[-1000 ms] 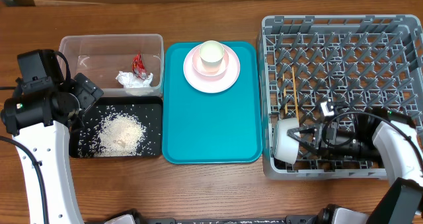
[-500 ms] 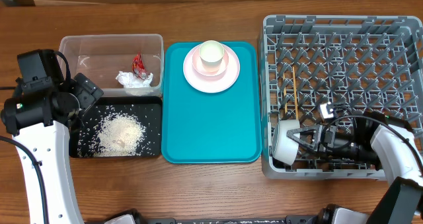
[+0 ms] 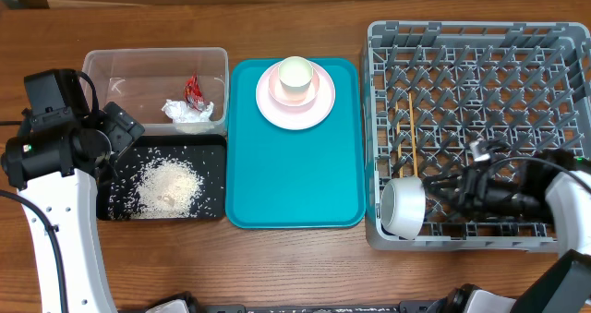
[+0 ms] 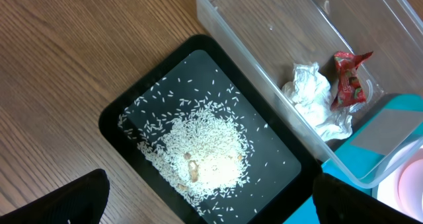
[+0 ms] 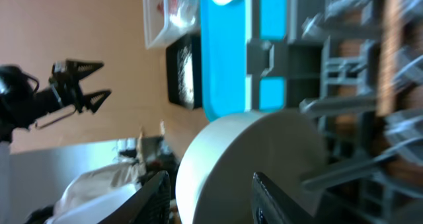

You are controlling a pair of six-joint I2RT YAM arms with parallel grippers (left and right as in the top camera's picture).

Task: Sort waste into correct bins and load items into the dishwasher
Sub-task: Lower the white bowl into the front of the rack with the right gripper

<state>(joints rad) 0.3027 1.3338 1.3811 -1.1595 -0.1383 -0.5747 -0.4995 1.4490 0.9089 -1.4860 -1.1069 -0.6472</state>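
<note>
A white bowl (image 3: 404, 208) lies on its side in the front left corner of the grey dish rack (image 3: 480, 36). My right gripper (image 3: 447, 193) is open just right of the bowl, apart from it. In the right wrist view the bowl (image 5: 258, 164) fills the space ahead of the spread fingers (image 5: 215, 197). Wooden chopsticks (image 3: 406, 133) lie in the rack. A white cup (image 3: 295, 76) stands on the pink plate (image 3: 319, 105). My left gripper (image 3: 118, 138) is open and empty above the black tray (image 3: 211, 156) of rice (image 3: 171, 182). The clear tub (image 3: 129, 82) holds a red wrapper (image 3: 194, 90) and a tissue (image 3: 189, 112).
The plate and cup rest at the far end of a teal tray (image 3: 295, 174) between the bins and the rack. The left wrist view shows the rice (image 4: 205, 148), black tray (image 4: 132, 108), tub (image 4: 264, 26), tissue (image 4: 310, 95) and wrapper (image 4: 347, 78).
My right gripper has let go of the white bowl and drawn back to the right. The bowl stays on its side in the rack corner. The left arm has not moved.
</note>
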